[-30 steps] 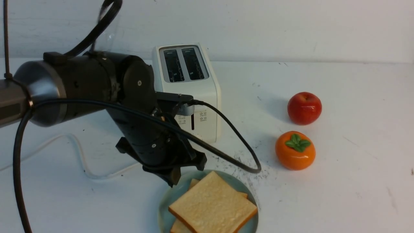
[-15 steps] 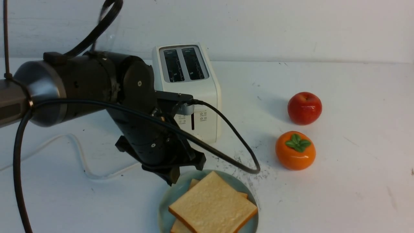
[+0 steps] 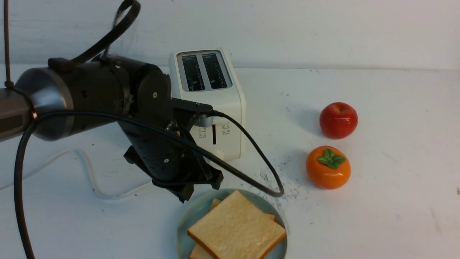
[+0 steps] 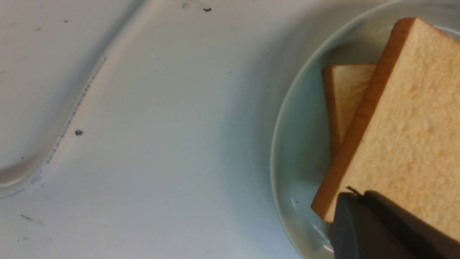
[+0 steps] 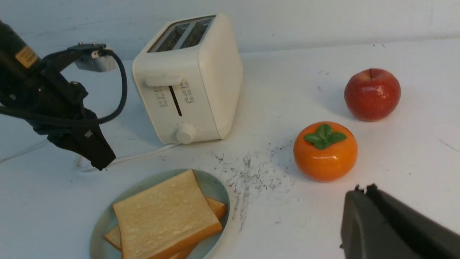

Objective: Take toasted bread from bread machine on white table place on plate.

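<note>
The toasted bread (image 3: 235, 230) lies on the plate (image 3: 182, 226) at the near edge of the desk (image 3: 395, 201). The two slices are stacked flat, the upper one turned askew so that corners of the lower one poke out from under it. The left hand (image 3: 185, 194) hangs just above the plate's far-left rim, clear of the bread, its fingers pressed together and gripping nothing. Behind the plate the bread machine (image 3: 230, 104) stands upright, and its white cord (image 3: 90, 176) curls across the desk to the left. To the right sit an orange fruit (image 3: 327, 169) with a green leaf top and, beyond it, a red apple (image 3: 338, 120). The right hand (image 5: 363, 190) shows only in its own wrist view, closed and empty, above bare desk on the near side of the orange fruit.
</note>
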Robot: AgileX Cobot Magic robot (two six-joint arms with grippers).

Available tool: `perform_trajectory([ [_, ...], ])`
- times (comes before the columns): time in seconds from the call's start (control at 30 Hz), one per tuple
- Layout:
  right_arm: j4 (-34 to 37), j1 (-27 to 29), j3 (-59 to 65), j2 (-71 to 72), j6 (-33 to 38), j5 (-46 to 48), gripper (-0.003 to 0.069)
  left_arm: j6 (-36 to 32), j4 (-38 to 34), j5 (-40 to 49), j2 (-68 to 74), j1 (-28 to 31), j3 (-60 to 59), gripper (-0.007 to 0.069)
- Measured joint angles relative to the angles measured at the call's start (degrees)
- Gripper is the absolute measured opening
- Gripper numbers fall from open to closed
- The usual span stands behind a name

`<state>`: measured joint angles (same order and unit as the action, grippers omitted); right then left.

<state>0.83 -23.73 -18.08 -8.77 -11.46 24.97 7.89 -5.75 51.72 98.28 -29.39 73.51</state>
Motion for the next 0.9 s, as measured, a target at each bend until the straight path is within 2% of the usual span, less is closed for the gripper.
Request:
perform_trajectory([
  [0.27,-0.8,0.7,4.7,1.7,0.0,0.4,-0.0001,0.0,-0.4,0.0,0.0,0.0,0.0,-0.0014],
  [0.37,-2.8,4.5,7.8,4.2,0.0,0.5,0.0001,0.0,-0.4,-0.1,0.0,0.0,0.0,-0.0014],
  [0.43,-4.6,9.5,10.4,7.2,0.0,0.7,0.0001,0.0,-0.4,0.0,0.0,0.0,0.0,-0.0014],
  [0.67,-5.6,20.1,16.0,9.3,0.0,1.4,0.0007,0.3,0.9,0.4,0.0,0.0,0.1,-0.0013],
  [0.77,-5.8,21.7,17.0,9.3,0.0,1.7,0.0010,1.5,0.4,4.7,-0.1,0.0,1.3,-0.0013],
  [0.8,-5.8,22.2,17.5,9.3,0.0,1.7,0.0012,1.5,-0.5,9.2,-0.6,0.0,3.5,-0.0013],
  [0.9,-5.8,22.3,18.0,9.3,0.0,1.0,0.0012,1.2,-0.7,15.1,-2.7,0.0,8.1,-0.0013],
])
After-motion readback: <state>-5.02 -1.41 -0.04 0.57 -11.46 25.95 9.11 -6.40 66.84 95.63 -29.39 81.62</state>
